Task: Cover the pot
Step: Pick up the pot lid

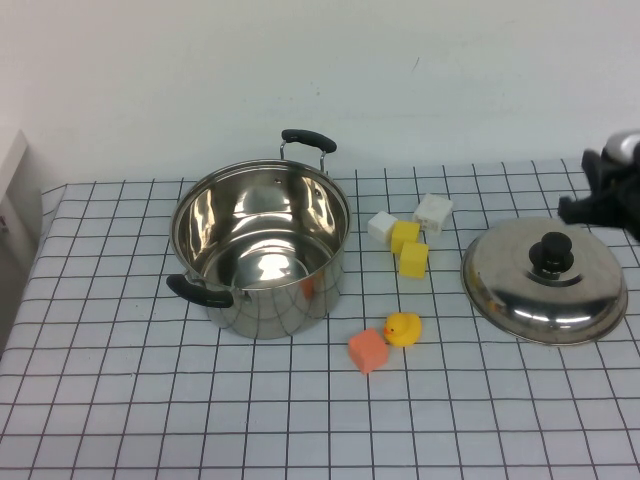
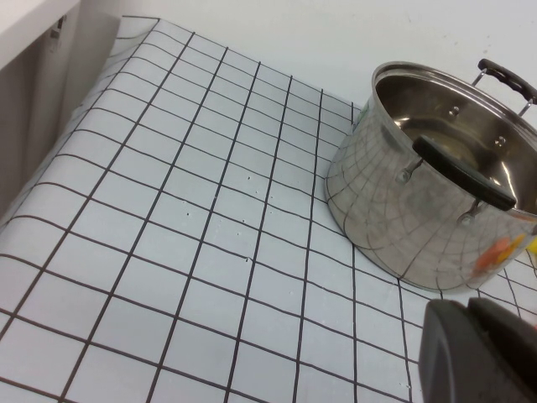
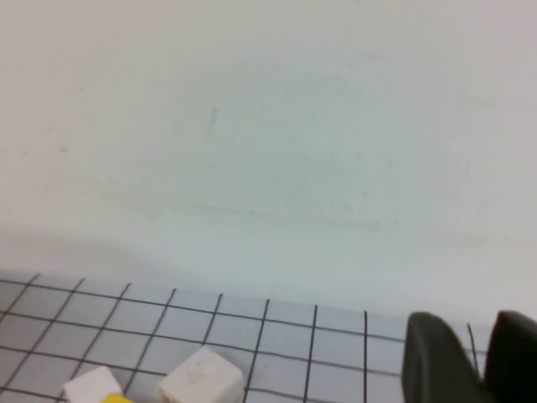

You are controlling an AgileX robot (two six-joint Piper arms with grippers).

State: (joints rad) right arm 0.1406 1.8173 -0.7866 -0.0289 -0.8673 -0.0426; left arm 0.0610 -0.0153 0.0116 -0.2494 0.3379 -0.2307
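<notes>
The right gripper [image 3: 471, 357] hangs beyond the lid [image 1: 545, 281], its jaws a narrow gap apart and empty. The left gripper [image 2: 480, 351] sits near the pot [image 1: 262, 250]; its jaws are shut. The pot stands open on the table [image 1: 120, 400], well left of the lid, blocks [image 1: 405, 240] between them.

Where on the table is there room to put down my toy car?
Bare checked cloth lies left of and in front of the big shiny steel pot. It's crowded between the pot and the domed steel lid: white and yellow blocks, an orange cube, a yellow duck. The right gripper hangs behind the lid; the left gripper sits left of the pot.
</notes>
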